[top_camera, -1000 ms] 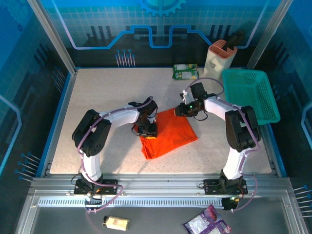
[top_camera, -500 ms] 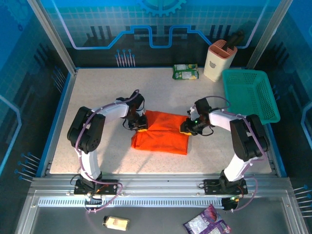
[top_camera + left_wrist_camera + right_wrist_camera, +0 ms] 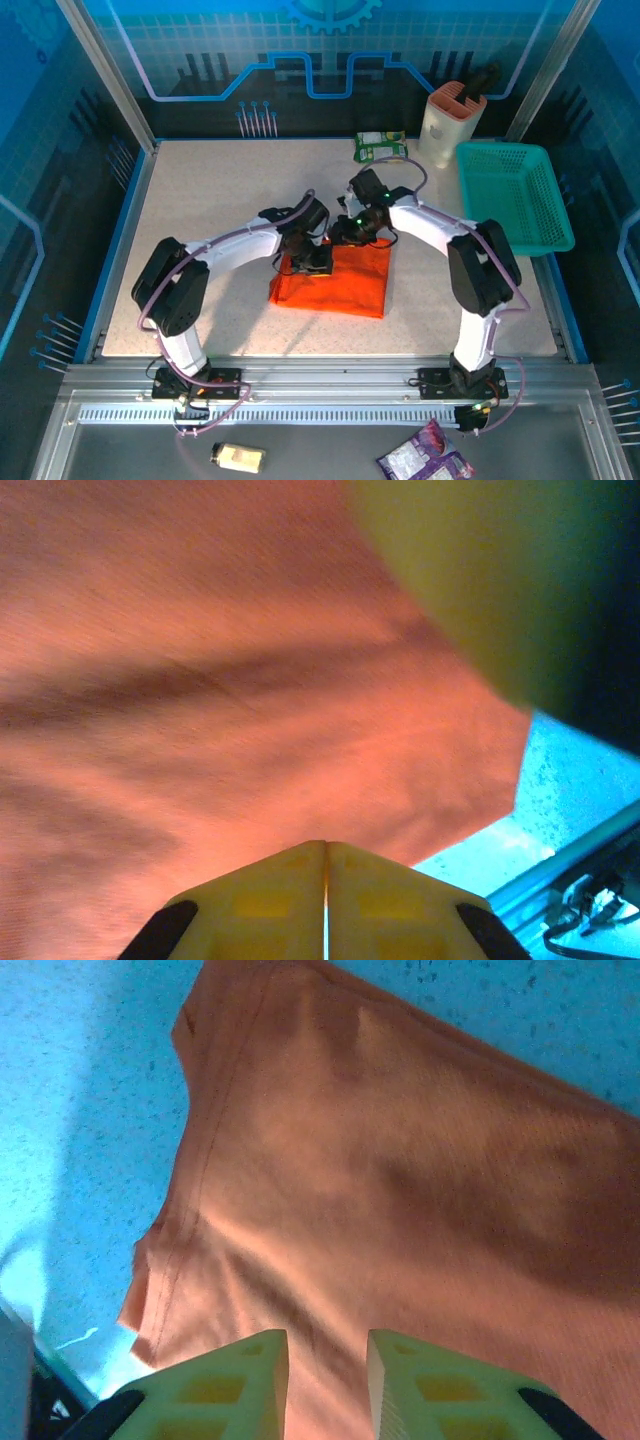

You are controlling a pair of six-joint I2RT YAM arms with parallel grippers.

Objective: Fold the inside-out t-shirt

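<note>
The orange t-shirt (image 3: 335, 288) lies folded into a small rectangle at the middle of the table (image 3: 200, 200). My left gripper (image 3: 312, 262) sits over the shirt's far left part; in the left wrist view its yellow jaws (image 3: 325, 848) are pressed together, shut, with the cloth (image 3: 200, 680) just beyond the tips. My right gripper (image 3: 345, 235) hovers at the shirt's far edge, close beside the left one. In the right wrist view it (image 3: 327, 1350) stands open above the cloth (image 3: 400, 1180), where a seamed edge runs down the left. A blurred yellow-green shape (image 3: 480, 580) crosses the left wrist view's upper right.
A teal mesh basket (image 3: 510, 195) stands at the right edge of the table. A white and orange holder (image 3: 450, 125) and a green packet (image 3: 380, 147) sit at the back. Bare tabletop lies left of the shirt and in front of it.
Both grippers have left the shirt's left and right ends and come together over its far edge. The shirt's far part is now partly hidden.
</note>
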